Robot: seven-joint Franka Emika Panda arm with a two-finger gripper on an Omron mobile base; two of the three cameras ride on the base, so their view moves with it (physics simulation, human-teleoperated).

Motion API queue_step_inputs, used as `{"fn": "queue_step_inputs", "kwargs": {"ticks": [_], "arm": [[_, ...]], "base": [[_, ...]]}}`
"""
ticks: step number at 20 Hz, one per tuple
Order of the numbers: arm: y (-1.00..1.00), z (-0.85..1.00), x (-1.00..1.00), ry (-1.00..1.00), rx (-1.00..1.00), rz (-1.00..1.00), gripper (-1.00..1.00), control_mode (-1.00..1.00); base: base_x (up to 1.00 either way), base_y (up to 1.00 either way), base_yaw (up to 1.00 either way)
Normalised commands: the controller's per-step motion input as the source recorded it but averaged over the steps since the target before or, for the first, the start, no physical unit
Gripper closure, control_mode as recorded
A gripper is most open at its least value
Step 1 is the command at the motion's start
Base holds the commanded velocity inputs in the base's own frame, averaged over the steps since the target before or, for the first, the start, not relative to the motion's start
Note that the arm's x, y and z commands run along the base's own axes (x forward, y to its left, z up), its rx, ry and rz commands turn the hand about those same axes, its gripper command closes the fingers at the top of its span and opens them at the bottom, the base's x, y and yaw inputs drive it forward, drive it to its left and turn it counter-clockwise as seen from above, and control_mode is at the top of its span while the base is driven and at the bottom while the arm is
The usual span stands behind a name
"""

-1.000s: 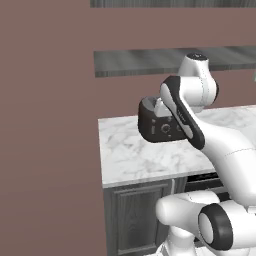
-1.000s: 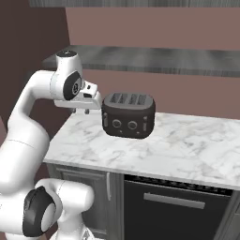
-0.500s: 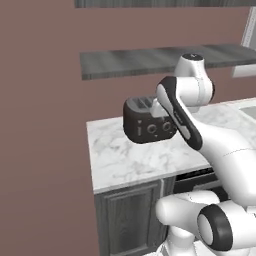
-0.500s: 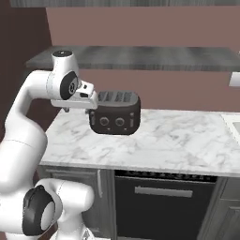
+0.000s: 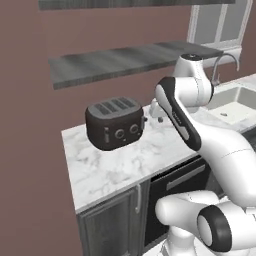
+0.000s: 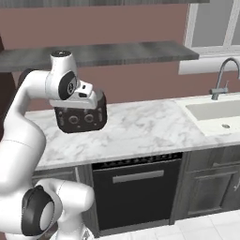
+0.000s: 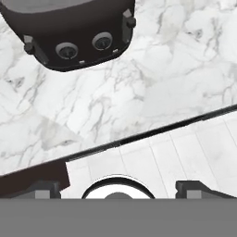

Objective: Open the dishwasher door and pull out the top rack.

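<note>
The dishwasher door (image 6: 136,196) is shut, a flat black panel under the marble counter (image 6: 154,131), its long silver bar handle (image 6: 138,176) running level near the top edge; from the left base camera the same door (image 5: 177,195) peeps out beside the robot's white forearm, with the bar handle (image 5: 187,177) crossing it. The top rack cannot be seen behind the closed panel. A black toaster (image 5: 115,123) stands on the counter (image 5: 115,170), its slots up and its two round knobs facing the room; from the right base camera the toaster (image 6: 80,117) sits partly behind the arm's wrist. The gripper (image 7: 117,190) hangs above the counter's front edge, looking down past it to the pale tiled floor (image 7: 185,157), and its two dark fingertips (image 7: 42,189) stand spread wide apart at the bottom of the hand camera's picture, with nothing between them (the toaster (image 7: 76,34) lies well ahead of them, not touched). To the right along the counter a sink (image 6: 213,115) is sunk into the marble with a curved tap (image 6: 224,77) behind it. A grey shelf (image 6: 117,52) runs along the brown wall above, and dark grey framed cabinet doors (image 6: 213,187) flank the dishwasher
</note>
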Motion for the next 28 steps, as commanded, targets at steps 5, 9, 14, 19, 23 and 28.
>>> {"fn": "queue_step_inputs", "kwargs": {"ticks": [5, 9, 14, 19, 23, 28], "arm": [[0.0, 0.0, 0.0, 0.0, 0.0, 0.0, -1.0, 1.0], [0.0, 0.0, 0.0, 0.0, 0.0, 0.0, -1.0, 1.0], [0.0, 0.0, 0.0, 0.0, 0.0, 0.0, -1.0, 1.0], [0.0, 0.0, 0.0, 0.0, 0.0, 0.0, -1.0, 1.0], [0.0, 0.0, 0.0, 0.0, 0.0, 0.0, -1.0, 1.0], [0.0, 0.0, 0.0, 0.0, 0.0, 0.0, -1.0, 1.0]], "base": [[0.0, 0.31, -0.31], [0.0, 0.44, -0.28], [0.0, 0.57, -0.25], [0.0, 0.65, -0.17], [0.21, 0.39, -0.14], [0.38, 0.03, -0.05]]}}
